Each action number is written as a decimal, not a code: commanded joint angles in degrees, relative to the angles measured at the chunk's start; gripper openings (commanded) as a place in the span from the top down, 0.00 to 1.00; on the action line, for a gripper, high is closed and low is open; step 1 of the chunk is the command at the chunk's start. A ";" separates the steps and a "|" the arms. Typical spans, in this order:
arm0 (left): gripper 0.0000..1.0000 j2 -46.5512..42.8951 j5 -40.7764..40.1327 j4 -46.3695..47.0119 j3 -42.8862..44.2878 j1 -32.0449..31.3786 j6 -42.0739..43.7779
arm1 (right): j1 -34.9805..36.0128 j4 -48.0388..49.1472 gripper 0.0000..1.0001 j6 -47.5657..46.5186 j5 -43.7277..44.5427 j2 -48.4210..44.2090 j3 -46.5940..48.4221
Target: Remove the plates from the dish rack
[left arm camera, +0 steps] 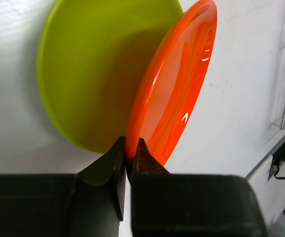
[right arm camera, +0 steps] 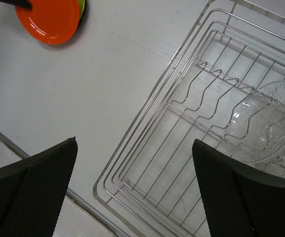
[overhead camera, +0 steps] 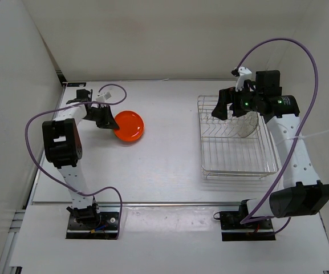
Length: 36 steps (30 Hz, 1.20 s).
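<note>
I'm pinching the rim of the orange plate [left arm camera: 174,84] in the left jaws, tilting it over the lime green plate [left arm camera: 93,69] near the bench's [right arm camera: 83,98] far-left corner for stacking. The right jaws are hovering spread over the dish rack [right arm camera: 147,103], ready for its clear plate [right arm camera: 261,123].

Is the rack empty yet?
Not empty. A clear plate sits inside the rack, propped on its wires. The slots beside it are bare.

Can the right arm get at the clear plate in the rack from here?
Probably yes. The right gripper hangs open above the dish rack, the clear plate sits among the wires just beside it, and nothing covers it.
</note>
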 commanded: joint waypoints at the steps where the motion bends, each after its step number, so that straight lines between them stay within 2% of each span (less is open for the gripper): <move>1: 0.89 -0.37 1.85 1.40 3.55 1.08 1.12 | -0.02 1.53 0.00 -1.08 -1.62 -2.30 0.02; 8: 0.89 -0.37 6.24 0.87 4.08 2.65 0.59 | -0.02 1.53 0.00 -1.08 -1.62 -1.78 -0.51; 17: 0.87 0.69 4.23 1.40 4.61 2.66 -0.46 | -0.02 1.00 0.00 -1.08 -2.14 -1.77 0.02; 21: 0.69 1.22 3.61 1.40 4.61 2.66 -0.46 | -0.02 1.00 0.00 -1.08 -2.14 -1.77 0.02; 26: 0.64 -0.62 2.91 2.54 3.65 2.66 -1.69 | -0.02 0.47 0.00 -1.08 -2.14 -1.77 0.02; 31: 0.39 -5.19 -0.94 2.54 3.64 2.13 -2.48 | -0.02 0.47 0.00 -1.08 -2.14 -1.77 0.02; 36: 0.24 -8.27 -4.47 2.54 3.64 1.60 -4.06 | -0.02 0.47 0.00 -1.08 -0.92 -2.30 0.02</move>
